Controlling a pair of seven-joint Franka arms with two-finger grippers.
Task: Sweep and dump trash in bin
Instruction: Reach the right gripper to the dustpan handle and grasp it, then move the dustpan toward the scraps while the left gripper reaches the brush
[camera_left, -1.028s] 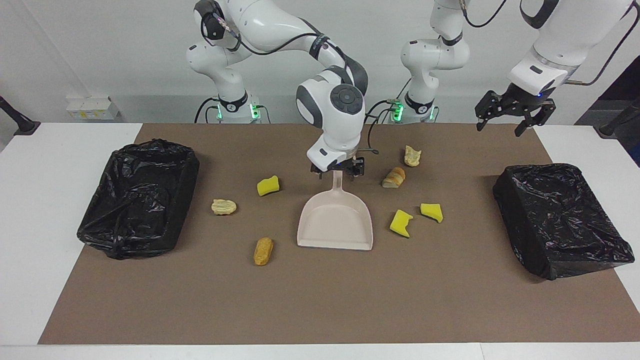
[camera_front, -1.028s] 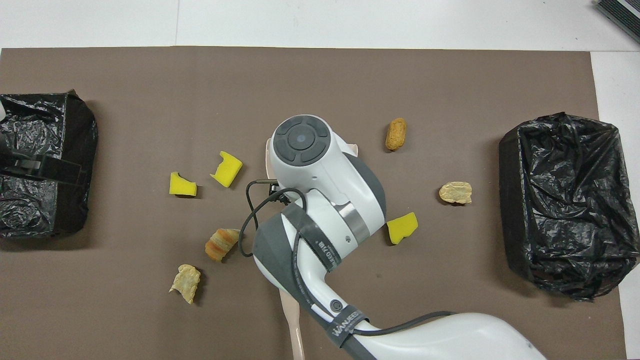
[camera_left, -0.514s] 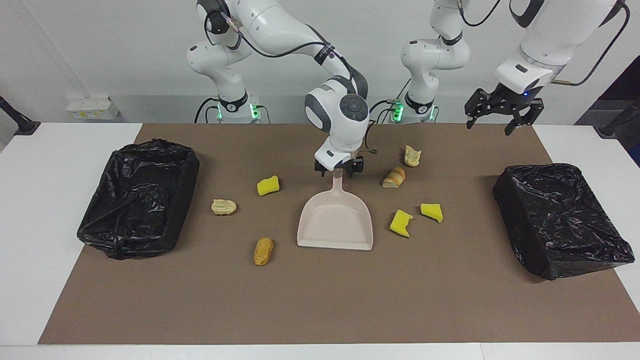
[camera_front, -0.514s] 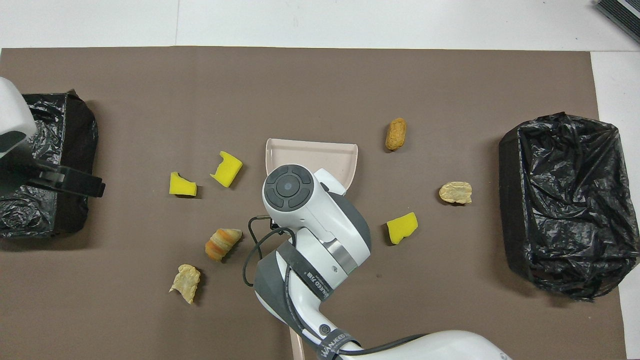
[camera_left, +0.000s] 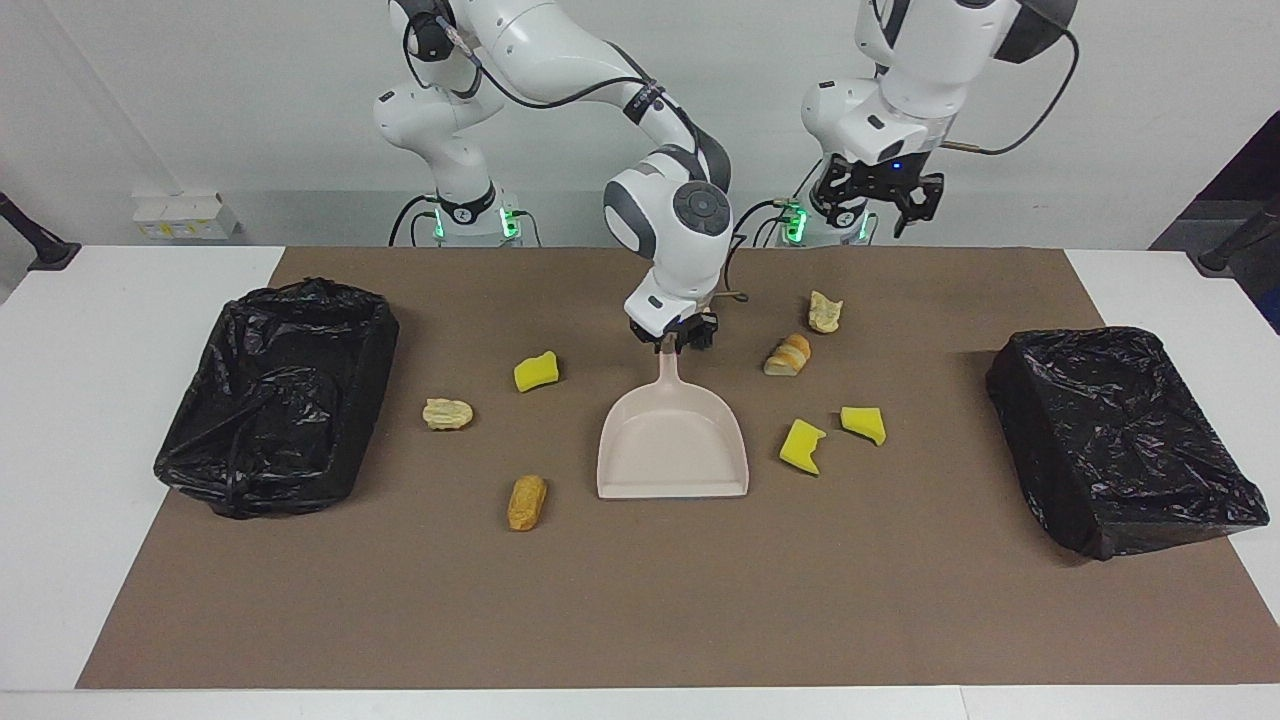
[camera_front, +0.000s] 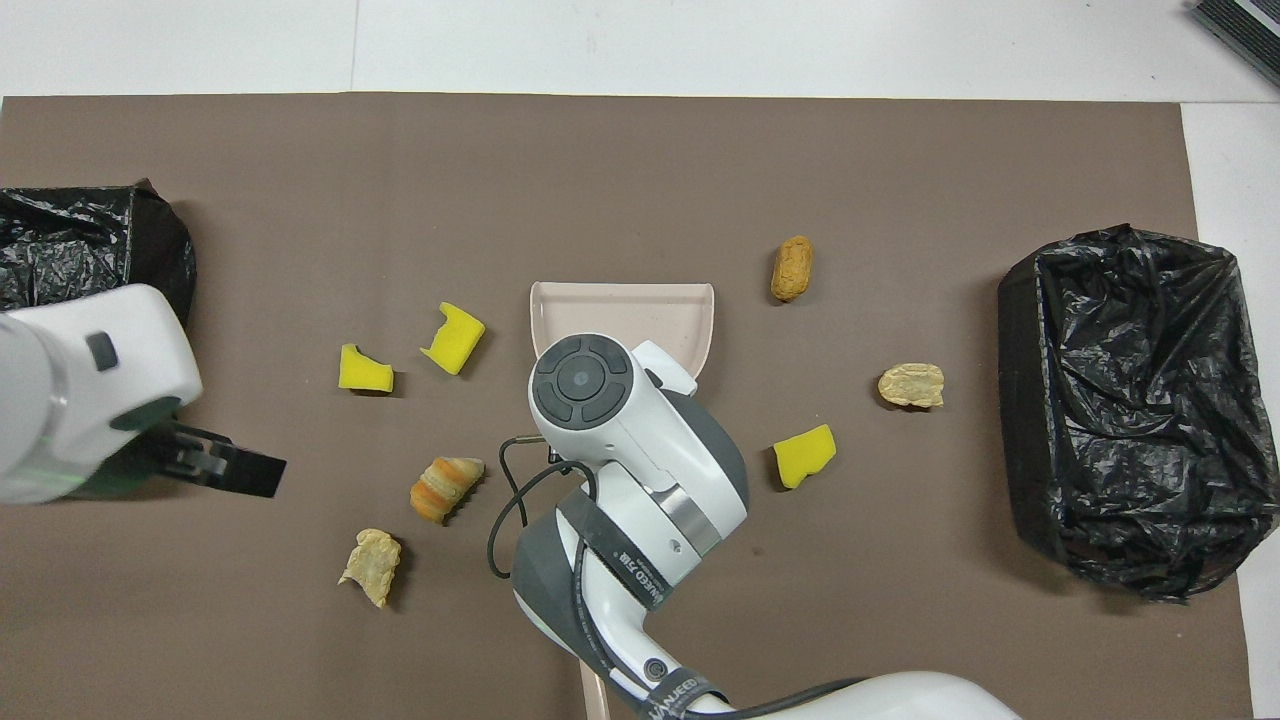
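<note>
Right gripper (camera_left: 678, 340) is pinched narrow on the tip of the dustpan (camera_left: 672, 445) handle. The pan lies flat mid-mat. Read places on a dial centred on the pan in the facing view, with 12 toward the robots: the pan's open lip faces 6.

Left gripper (camera_left: 880, 200) hangs wide and empty in the air at about 1 o'clock, near its own base.

Seven scraps lie on the mat (camera_left: 640, 600), none in the pan and none touching it:
- A sponge (camera_left: 536, 371) lies at 10.
- One bread piece (camera_left: 448, 413) lies at 9 and another (camera_left: 527, 502) at 8.
- Two sponges (camera_left: 802, 446) (camera_left: 863, 424) lie close together at 3.
- Two bread pieces (camera_left: 788, 355) (camera_left: 825, 311) lie between 1 and 2.

Black-lined bins (camera_left: 275, 395) (camera_left: 1120, 440) stand out at 9 and 3, each overhanging a mat end onto the white table (camera_left: 70, 450). From the lip toward 6 a broad band of bare mat runs to the mat's edge. Open strips also separate the scraps from each bin.
</note>
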